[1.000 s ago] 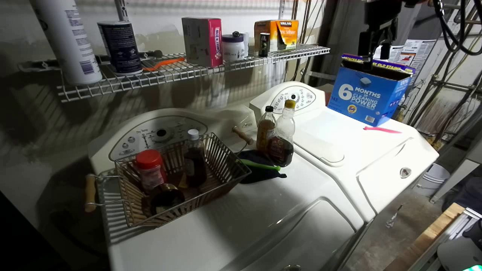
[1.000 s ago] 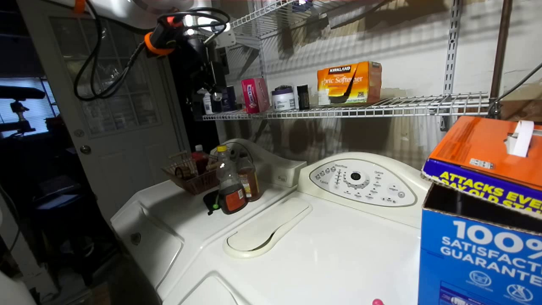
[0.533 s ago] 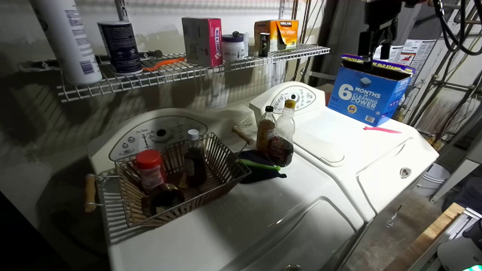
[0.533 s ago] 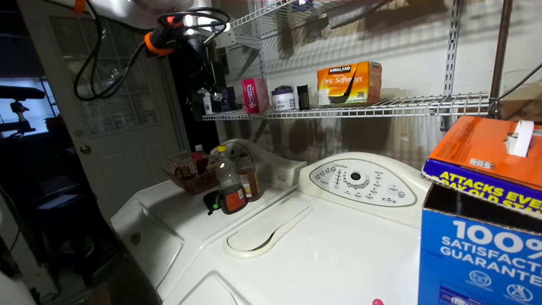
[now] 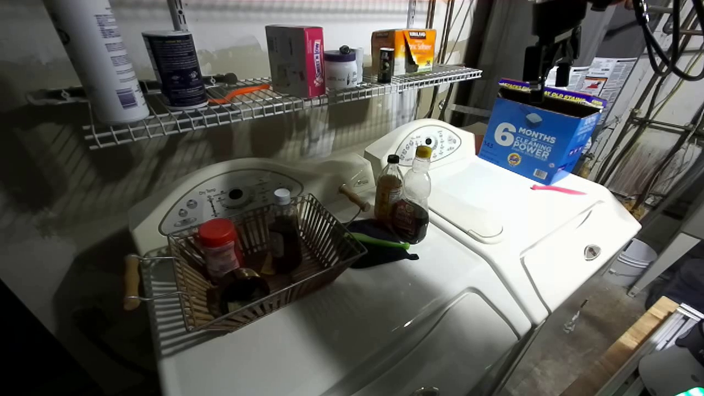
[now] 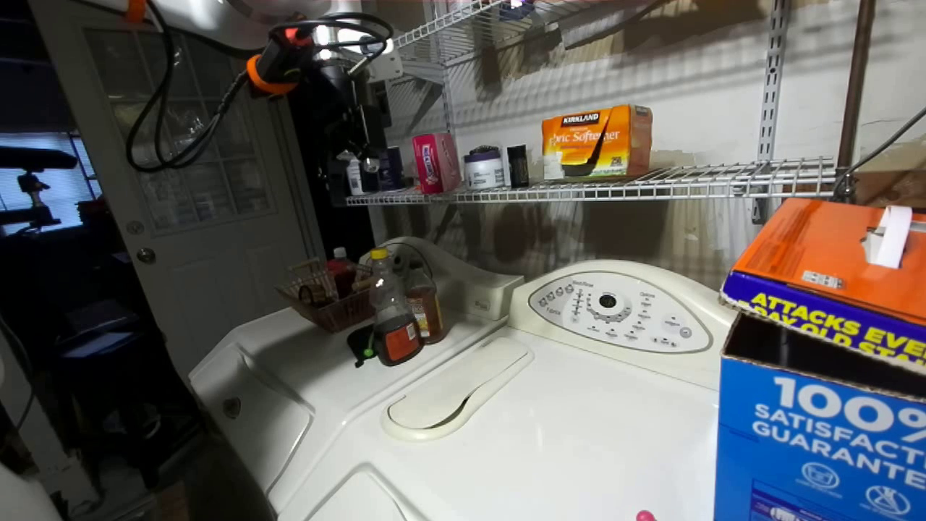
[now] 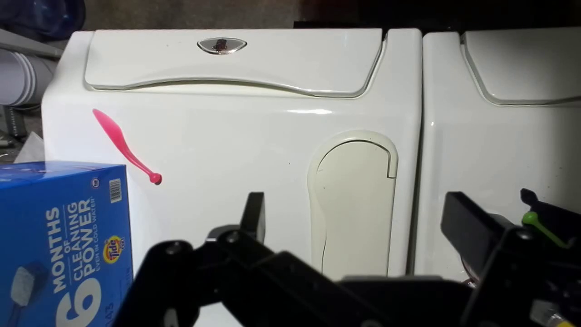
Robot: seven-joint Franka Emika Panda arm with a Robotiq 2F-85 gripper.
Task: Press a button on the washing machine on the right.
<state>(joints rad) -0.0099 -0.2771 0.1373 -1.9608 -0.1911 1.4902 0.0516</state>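
One washing machine [image 5: 511, 214], one dryer [image 5: 330, 319], one wire basket [image 5: 325, 234]
In an exterior view, three printed cartons: Sweet'N Low box [image 5: 292, 63] at 11 o'clock, Kirkland fabric-softener box [image 5: 421, 48] at 1 o'clock, Tide box [image 5: 539, 137] at 2; three capped bottles: black-capped bottle [image 5: 388, 192] and yellow-capped bottle [image 5: 413, 208] at 3, white-capped bottle [image 5: 284, 242] at 8; two lidded jars: purple-lidded jar [image 5: 340, 71] at 12, red-lidded jar [image 5: 220, 247] at 8; two ball-ended tools: pink tool [image 5: 558, 189] at 3, green tool [image 5: 379, 241] at 5.
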